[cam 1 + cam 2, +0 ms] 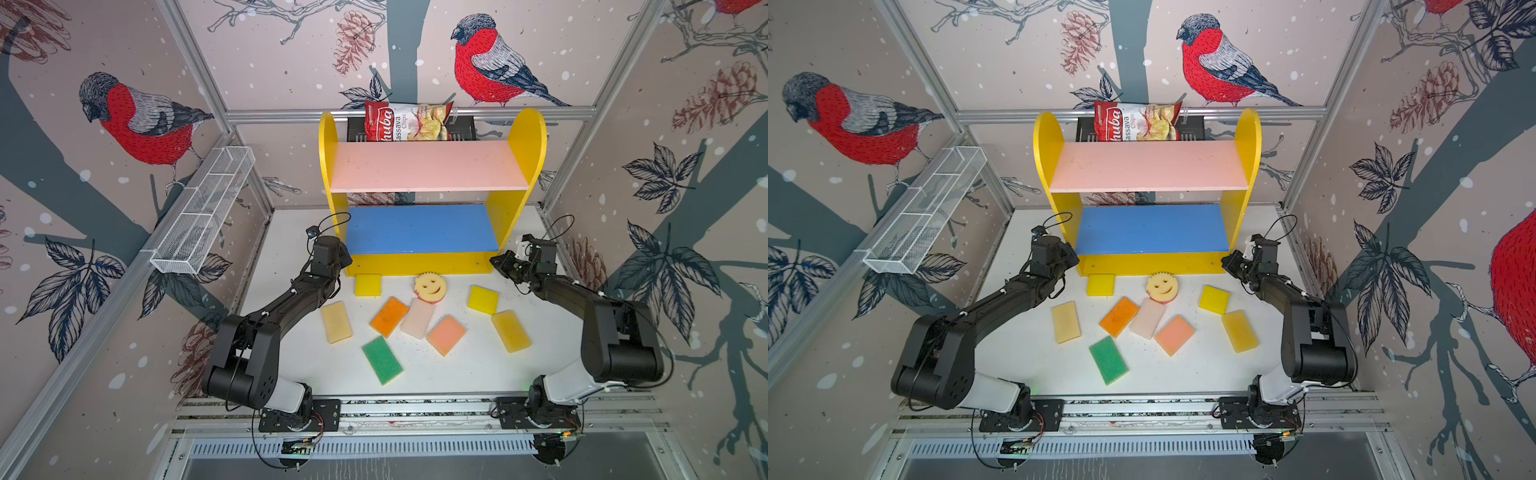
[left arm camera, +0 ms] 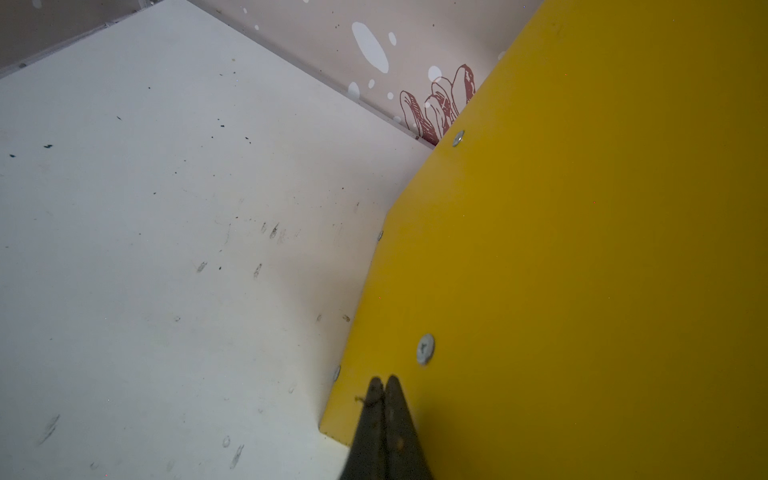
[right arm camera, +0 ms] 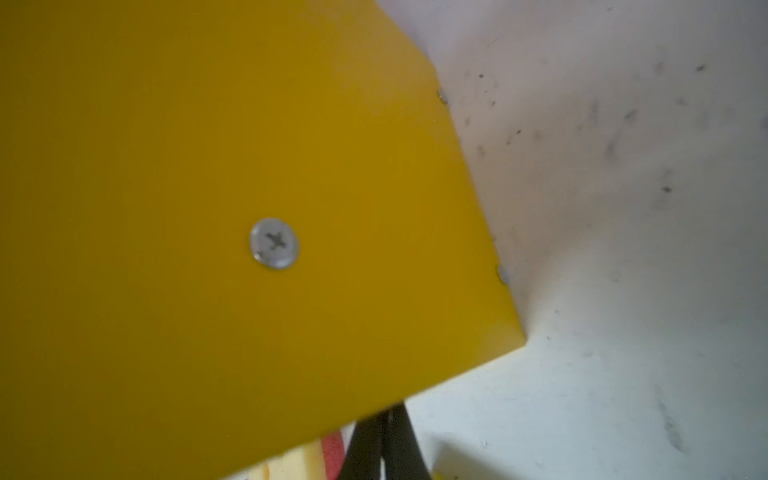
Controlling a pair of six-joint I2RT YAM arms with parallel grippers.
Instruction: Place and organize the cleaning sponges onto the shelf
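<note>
The shelf stands at the back with a pink upper board, a blue middle board and yellow sides; its boards are bare. Several cleaning sponges lie on the white table in front of it: a yellow one, a round smiley, an orange one, a green one, a salmon one and others. My left gripper is shut and empty against the shelf's left side panel. By the right lower corner, my right gripper is shut and empty too.
A red-and-white chips bag rests behind the shelf's top. A white wire-mesh basket hangs on the left wall. The arm bases sit on a metal rail along the front edge. Patterned walls close in on three sides.
</note>
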